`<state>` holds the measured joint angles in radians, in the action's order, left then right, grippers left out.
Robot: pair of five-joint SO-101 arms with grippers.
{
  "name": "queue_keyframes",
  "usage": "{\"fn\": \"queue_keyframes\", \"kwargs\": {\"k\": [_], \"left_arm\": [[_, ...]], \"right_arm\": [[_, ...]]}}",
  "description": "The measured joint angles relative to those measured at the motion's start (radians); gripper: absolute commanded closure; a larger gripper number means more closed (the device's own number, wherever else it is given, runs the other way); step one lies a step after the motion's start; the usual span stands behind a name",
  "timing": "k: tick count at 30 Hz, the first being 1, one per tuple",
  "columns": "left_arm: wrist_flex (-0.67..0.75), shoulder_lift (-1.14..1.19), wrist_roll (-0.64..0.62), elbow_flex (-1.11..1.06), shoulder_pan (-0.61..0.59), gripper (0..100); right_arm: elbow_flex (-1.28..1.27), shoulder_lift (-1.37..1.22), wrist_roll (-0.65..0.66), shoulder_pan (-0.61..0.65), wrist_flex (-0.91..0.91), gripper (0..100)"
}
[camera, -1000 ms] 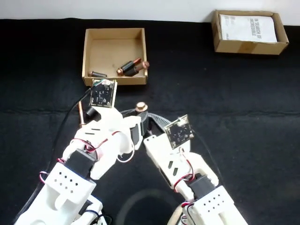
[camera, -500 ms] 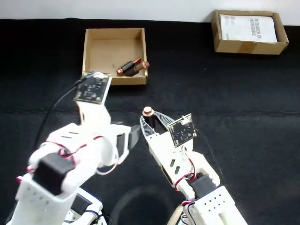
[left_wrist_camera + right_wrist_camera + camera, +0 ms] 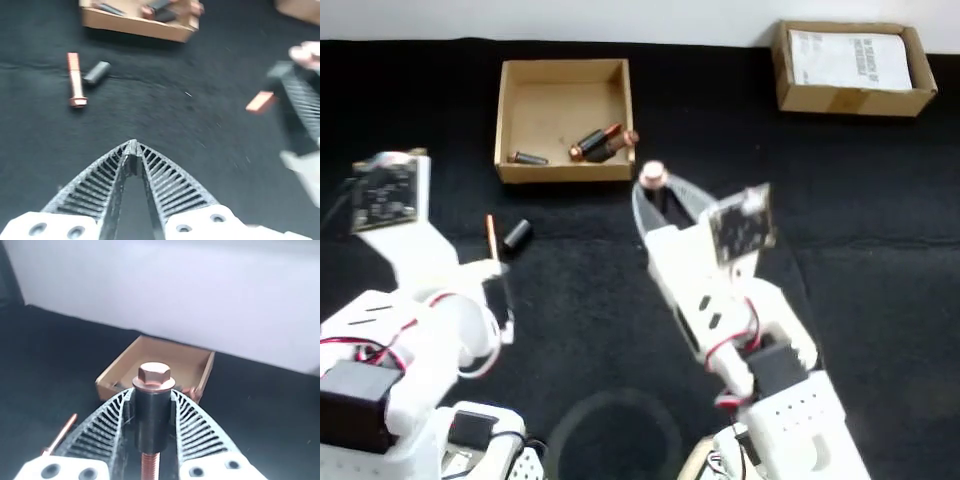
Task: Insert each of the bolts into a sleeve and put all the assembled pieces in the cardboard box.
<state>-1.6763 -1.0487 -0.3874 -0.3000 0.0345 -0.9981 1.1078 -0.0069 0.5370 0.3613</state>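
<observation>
The right hand [image 3: 152,396], clamped on the sleeve [image 3: 151,422] with its bolt [image 3: 153,374] seated, should carry it steadily over the box [image 3: 204,372] wall before opening low inside.

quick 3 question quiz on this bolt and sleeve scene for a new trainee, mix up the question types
1. Fill the gap: the left tool is ___ and holds nothing.
2. True or false: the right tool grips a sleeve with a bolt through it.
3. The loose bolt lies: A in the right tool; B on the table beside the loose sleeve; C in the left tool.
Key: 1 shut; 2 true; 3 B.
</observation>
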Motion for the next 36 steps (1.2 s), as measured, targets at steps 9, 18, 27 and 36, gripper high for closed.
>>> {"fn": "queue_keyframes", "kwargs": {"k": [9, 18, 27, 36], "left_arm": [[0.201, 0.009, -0.002, -0.279, -0.354, 99], [0.724, 0.011, -0.003, -0.701, -0.598, 99], [1.089, 0.011, -0.003, -1.002, -0.618, 99], [1.521, 0.011, -0.003, -1.301, -0.674, 99]], "right_arm": [[0.512, -0.517, 0.0, -0.006, 0.08, 99.1], [1.028, -1.051, 0.0, -0.006, 0.1, 99.1], [1.605, -1.587, 0.103, 0.008, 0.1, 99.1], [2.047, -2.09, 0.434, 0.035, -0.064, 99.1]]}}
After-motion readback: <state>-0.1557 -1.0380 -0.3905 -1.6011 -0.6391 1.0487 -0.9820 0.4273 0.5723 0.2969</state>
